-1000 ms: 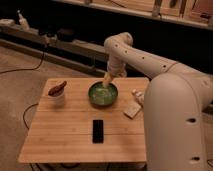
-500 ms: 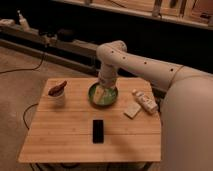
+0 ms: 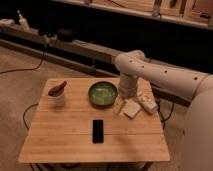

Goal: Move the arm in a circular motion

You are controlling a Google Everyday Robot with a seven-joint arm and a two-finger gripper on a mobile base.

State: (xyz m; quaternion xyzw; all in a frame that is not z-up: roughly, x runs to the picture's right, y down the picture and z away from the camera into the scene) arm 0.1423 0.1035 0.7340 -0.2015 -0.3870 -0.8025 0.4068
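The arm (image 3: 165,75) is glossy white and reaches in from the right edge. It bends at a rounded joint (image 3: 131,61) and drops down towards the wooden table (image 3: 65,142). Its small beige gripper (image 3: 118,105) hangs low over the table, just right of the green bowl (image 3: 102,93) and beside the small white block (image 3: 133,108).
A black phone (image 3: 98,130) lies flat at the table's middle front. A white cup with a reddish item in it (image 3: 58,93) stands at the left. A small white bottle (image 3: 148,103) lies near the right edge. Cables run on the floor at left, and a dark shelf spans the back.
The arm's bent joint and lower segment have swung right and nearer the camera. The gripper has gone from over the green bowl to the bowl's right side, by the white block.
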